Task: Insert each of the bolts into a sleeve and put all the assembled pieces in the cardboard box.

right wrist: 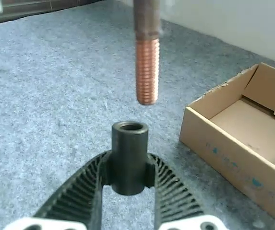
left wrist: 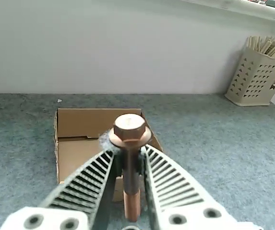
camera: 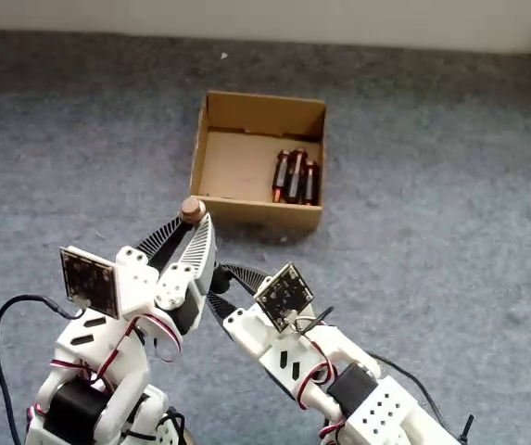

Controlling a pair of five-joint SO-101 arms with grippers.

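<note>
Bolt (left wrist: 130, 191): clamped in left gripper (left wrist: 129, 151), poised over sleeve (right wrist: 129, 143) (bore upward) clamped in right gripper (right wrist: 129, 161); insertion step, needs aligned lowering.

The bolt (left wrist: 130, 165) is copper, the sleeve (right wrist: 129, 158) dark grey, the cardboard box (camera: 237, 162) brown (carpet (camera: 432, 278) grey).

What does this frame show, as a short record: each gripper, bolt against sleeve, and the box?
left gripper: shut on bolt, held upright, head up
right gripper: shut on sleeve, opening up
alignment: bolt's threaded end above the sleeve's opening, not yet in
cardboard box: assembled pieces lying inside, seemingly three
</note>
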